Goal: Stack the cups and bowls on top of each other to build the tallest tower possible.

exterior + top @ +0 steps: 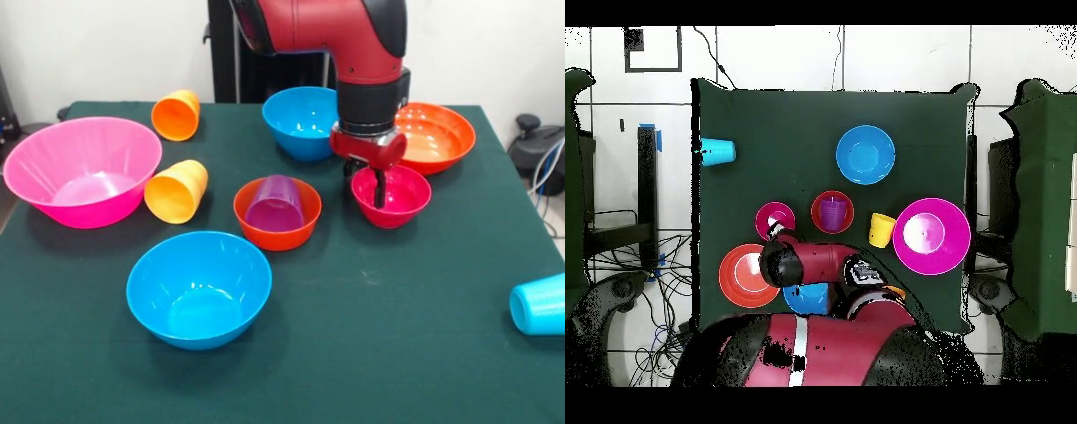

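— The tower, where does it stand?

— The purple cup (275, 202) lies tipped inside the small orange bowl (277, 231) near the middle of the green table (397, 336); that pair is the only stack I see. My gripper (379, 188) hangs down into the small magenta bowl (391, 196), just beside it. One dark finger (380, 187) reaches inside the bowl's hollow. My jaws are parted, not pinched on the rim.

— And the rest?

— In the front view, one blue bowl (199, 289) sits in the foreground, the other blue bowl (302, 122) behind my wrist, with the wide orange-red bowl (434, 137) beside it. The large pink bowl (82, 171) is at the left edge. The yellow-orange cup (177, 191) lies on its side, touching the pink bowl. The orange cup (177, 115) lies on its side further back. The light blue cup (538, 305) lies alone at the right edge, well apart from everything.
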Controlling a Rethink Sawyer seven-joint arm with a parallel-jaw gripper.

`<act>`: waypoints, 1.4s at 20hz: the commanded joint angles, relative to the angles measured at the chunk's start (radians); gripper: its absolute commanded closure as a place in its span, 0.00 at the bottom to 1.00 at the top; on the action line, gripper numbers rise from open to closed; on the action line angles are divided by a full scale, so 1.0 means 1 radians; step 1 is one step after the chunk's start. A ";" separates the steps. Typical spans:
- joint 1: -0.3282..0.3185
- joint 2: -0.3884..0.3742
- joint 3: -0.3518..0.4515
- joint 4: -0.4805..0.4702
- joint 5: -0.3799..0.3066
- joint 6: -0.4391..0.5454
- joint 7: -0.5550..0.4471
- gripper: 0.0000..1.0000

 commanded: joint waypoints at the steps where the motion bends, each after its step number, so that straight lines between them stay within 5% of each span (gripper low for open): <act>1: -0.061 0.093 -0.190 -0.187 -0.110 0.093 -0.125 0.00; 5: -0.169 0.000 -0.075 -0.135 -0.114 0.193 -0.119 0.00; 8: -0.310 -0.060 0.095 -0.031 -0.040 0.309 -0.077 0.00; 17: -0.391 -0.272 0.205 -0.001 -0.040 0.460 -0.123 0.00; 21: -0.415 -0.314 0.240 0.020 0.020 0.526 -0.066 0.00; 28: -0.423 -0.324 0.266 0.066 0.037 0.480 -0.024 0.00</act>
